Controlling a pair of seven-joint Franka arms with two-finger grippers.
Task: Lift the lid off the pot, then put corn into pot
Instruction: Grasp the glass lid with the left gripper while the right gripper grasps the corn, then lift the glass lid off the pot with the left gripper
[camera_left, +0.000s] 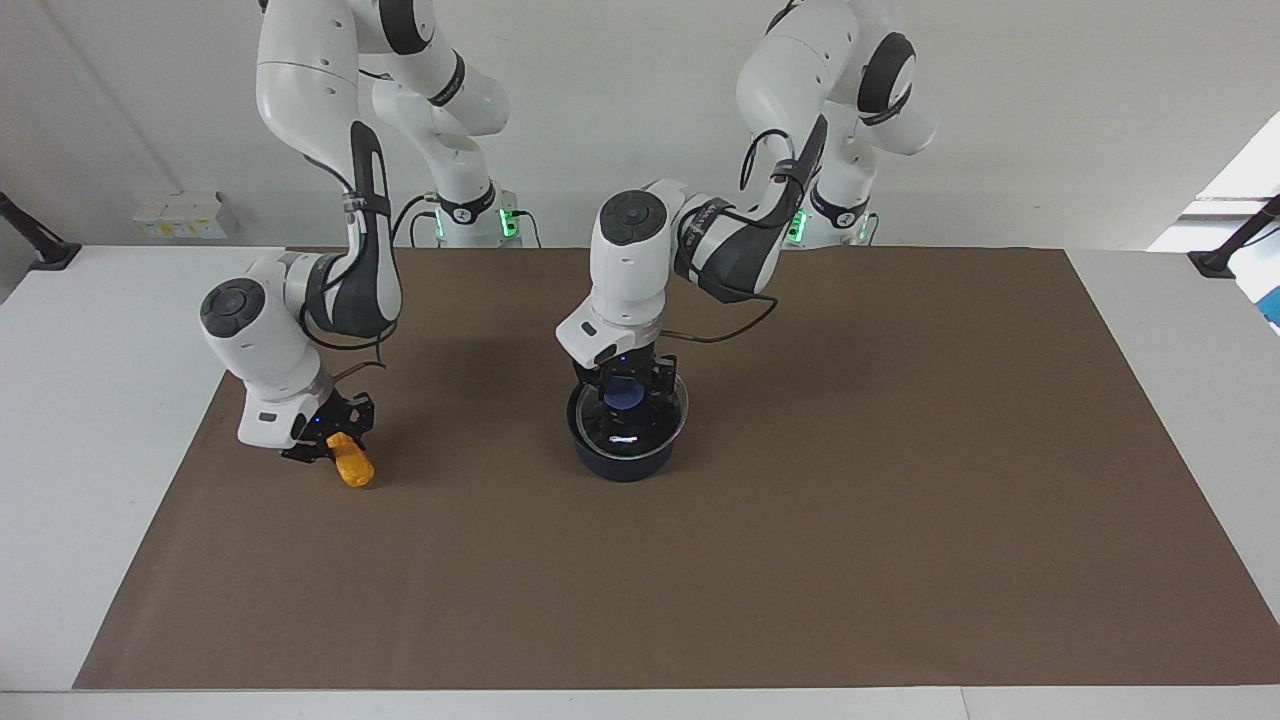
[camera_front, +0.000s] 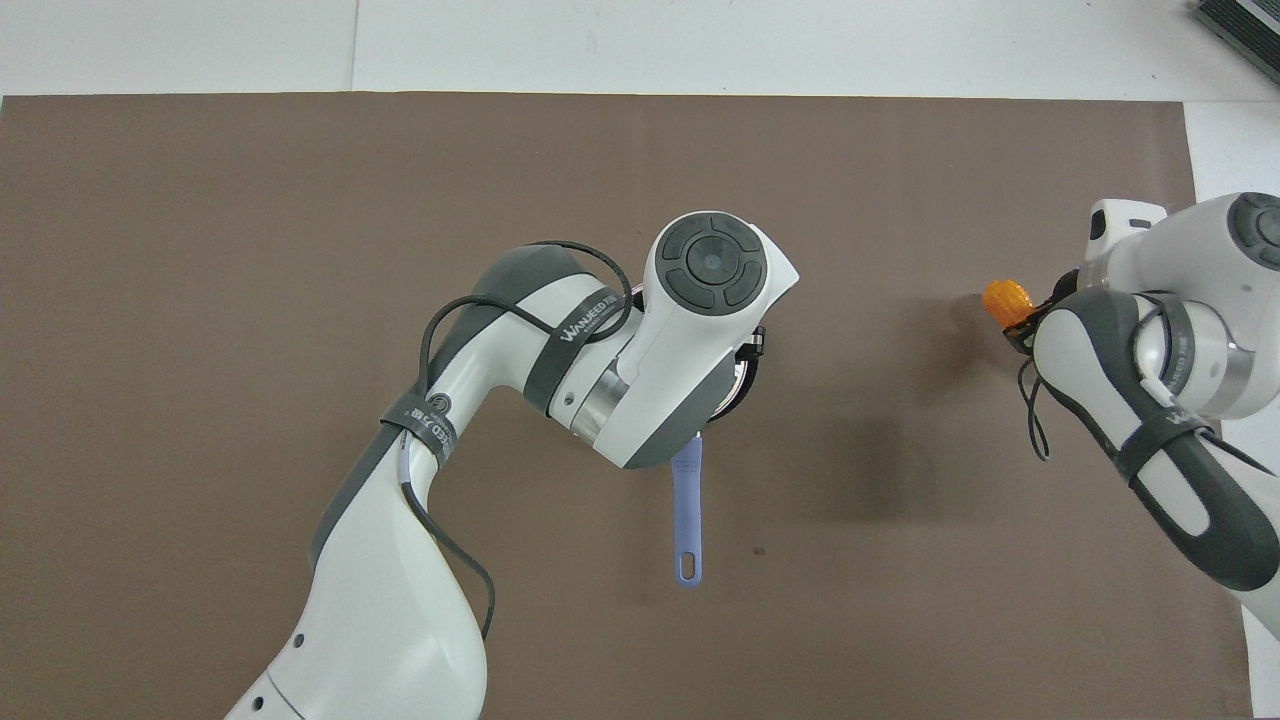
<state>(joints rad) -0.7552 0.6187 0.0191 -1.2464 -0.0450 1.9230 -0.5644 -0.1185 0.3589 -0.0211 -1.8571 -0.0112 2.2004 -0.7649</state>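
While down at the lid (camera_left: 628, 415) on the pot (camera_left: 625, 462), left pincer (camera_left: 627, 388) straddling the blue knob (camera_left: 626, 396), clamp unclear. Right pincer (camera_left: 335, 438) clamped on the corn (camera_left: 351, 462), low at the counter (camera_left: 800, 560).

Both pictures are bright and evenly lit, and everything looks sharp. The light comes from above. Under each arm, a soft gray shadow with fuzzy edges falls on the brown mat (camera_left: 800, 480). In the overhead view, one such shadow lies between the pot's handle (camera_front: 688, 510) and the corn (camera_front: 1000, 298). A small white shine sits on the glass lid (camera_left: 628, 420). Small green lights glow at the arm bases. The white wall (camera_left: 620, 120) is plain, with a very bright patch at its edge toward the left arm's end. The mat's straight edges hardly bend.
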